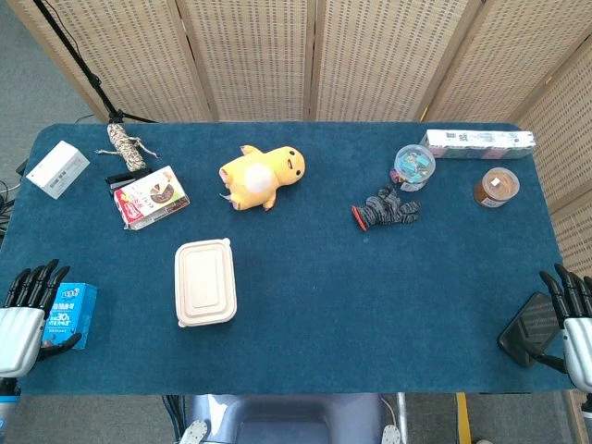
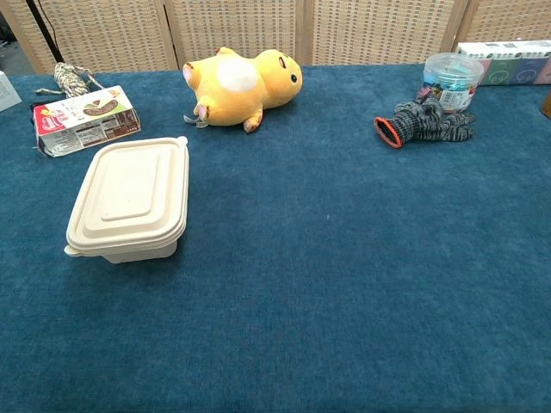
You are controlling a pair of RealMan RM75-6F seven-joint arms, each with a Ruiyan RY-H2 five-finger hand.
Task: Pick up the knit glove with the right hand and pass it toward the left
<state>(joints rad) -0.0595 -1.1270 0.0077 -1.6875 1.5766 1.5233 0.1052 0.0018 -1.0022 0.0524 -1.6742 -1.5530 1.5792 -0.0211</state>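
Two hands rest at the near corners of the blue table [image 1: 370, 314], both holding nothing, fingers spread. The left hand [image 1: 26, 310] sits just beside a blue carton [image 1: 70, 313]. Further along lie a white box [image 1: 57, 169], a snack packet [image 1: 151, 196], a lidded beige food container [image 1: 205, 282] and a yellow plush duck [image 1: 262, 176]. The grey knit glove [image 1: 387, 212], orange cuff leftward, lies just beside a clear tub [image 1: 413, 166]. The right hand [image 1: 573, 310] is beside a black box-like case.
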